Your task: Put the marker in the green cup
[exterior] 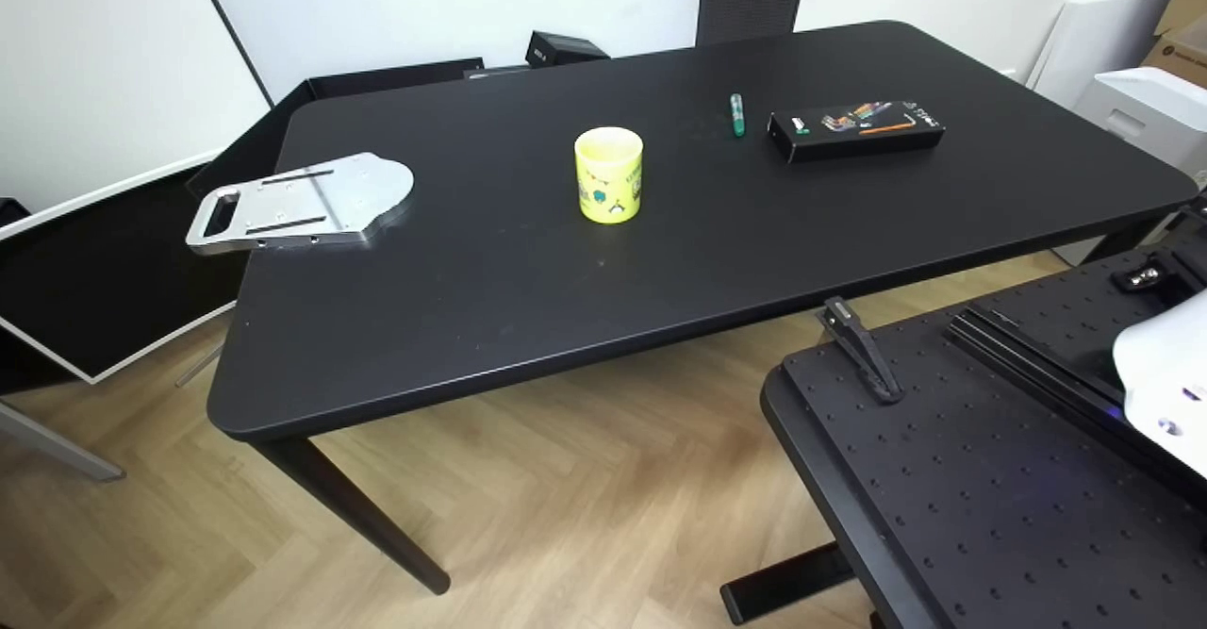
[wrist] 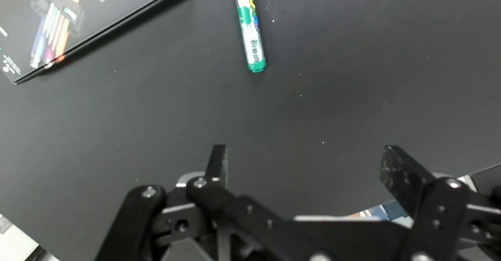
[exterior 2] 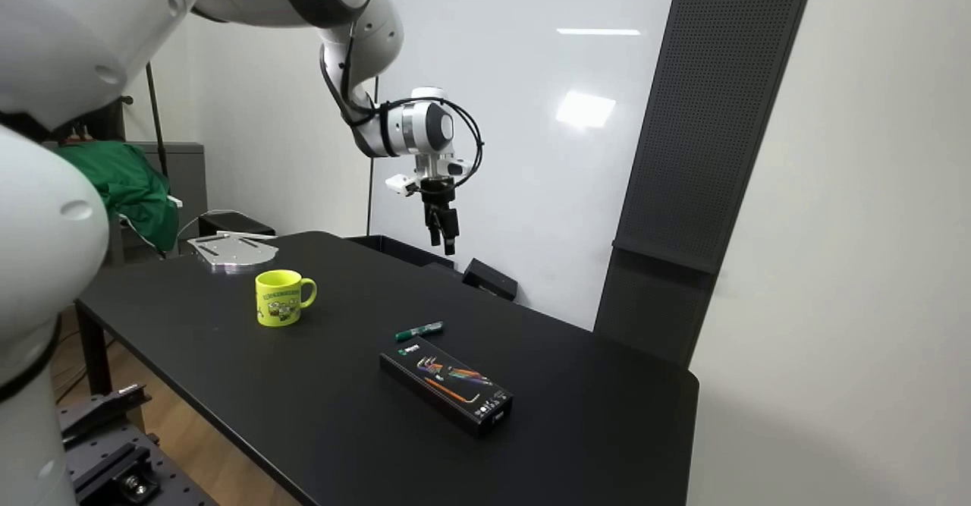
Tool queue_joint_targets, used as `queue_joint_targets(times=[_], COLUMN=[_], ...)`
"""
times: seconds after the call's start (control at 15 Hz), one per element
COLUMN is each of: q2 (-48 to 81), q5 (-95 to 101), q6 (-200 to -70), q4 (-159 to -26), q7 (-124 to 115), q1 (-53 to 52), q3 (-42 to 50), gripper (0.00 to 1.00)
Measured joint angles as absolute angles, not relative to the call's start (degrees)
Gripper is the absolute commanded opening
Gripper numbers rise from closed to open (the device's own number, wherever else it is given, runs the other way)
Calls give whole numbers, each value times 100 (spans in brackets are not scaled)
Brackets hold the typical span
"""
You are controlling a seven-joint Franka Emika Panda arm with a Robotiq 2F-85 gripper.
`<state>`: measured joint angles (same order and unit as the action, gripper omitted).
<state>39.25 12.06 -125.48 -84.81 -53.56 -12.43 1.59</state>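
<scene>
The marker is a green and white pen lying on the black table, seen in both exterior views (exterior: 737, 116) (exterior 2: 419, 331). In the wrist view the marker (wrist: 249, 26) lies ahead of the fingers, its far end cut off by the top edge. The green cup, a yellow-green mug with cartoon prints, stands upright in both exterior views (exterior: 609, 176) (exterior 2: 279, 299). Its handle shows in only one of them. The cup is out of the wrist view. My gripper (exterior 2: 442, 245) hangs high, apart from marker and cup. In the wrist view its fingers (wrist: 305, 149) are wide apart with nothing between them.
A flat black box with coloured tool pictures (exterior: 860, 131) (exterior 2: 447, 385) (wrist: 90, 14) lies close beside the marker. A silver metal plate (exterior: 311, 197) (exterior 2: 234, 252) sits at the table's end past the cup. A perforated black platform (exterior: 990, 497) stands by the table (exterior: 471, 327).
</scene>
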Motion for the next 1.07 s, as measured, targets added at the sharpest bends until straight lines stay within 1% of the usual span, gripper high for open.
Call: queue_joint_targets(times=[0.47, 0.8, 1.07], q2=[4381, 4493, 4493], q5=[524, 216, 104], q6=[-12341, -12317, -12563], q4=[-8220, -8262, -8458], q7=[-4893, -4011, -3587], q1=[-1189, -923, -750], q3=[148, 140, 158], gripper=[100, 100, 100])
